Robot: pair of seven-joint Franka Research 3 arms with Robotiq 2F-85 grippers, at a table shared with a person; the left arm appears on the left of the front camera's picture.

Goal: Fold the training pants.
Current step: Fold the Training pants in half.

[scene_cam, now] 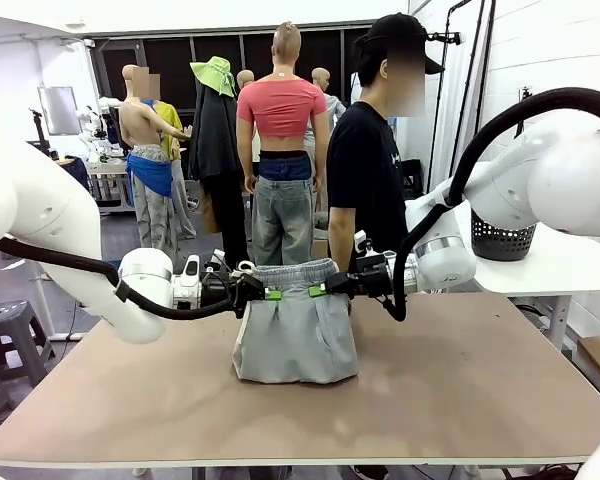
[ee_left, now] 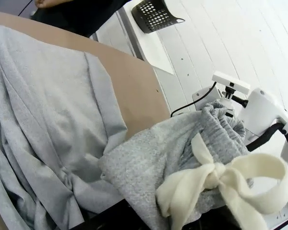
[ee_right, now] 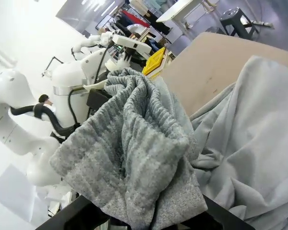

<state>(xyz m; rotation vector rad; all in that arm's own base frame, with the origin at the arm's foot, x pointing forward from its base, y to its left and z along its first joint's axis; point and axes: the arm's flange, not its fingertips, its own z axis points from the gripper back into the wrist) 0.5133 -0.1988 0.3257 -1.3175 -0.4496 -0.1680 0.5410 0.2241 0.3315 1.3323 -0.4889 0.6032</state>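
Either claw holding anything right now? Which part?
Both. The left claw and right claw are each shut on the training pants, pinching the gathered waistband a short way apart; the rest hangs to the table.

Brown table; person in black tee at far edge; black basket on white side table.

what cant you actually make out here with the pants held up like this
- Left gripper fingers: left wrist view, waistband fabric and the white drawstring bunch over them.
- Right gripper fingers: right wrist view, the gathered waistband covers them.
- Lower legs of the training pants: front view, folded under on the table, so the leg ends are hidden.
- Person's hands: front view, hidden behind the right arm and pants.
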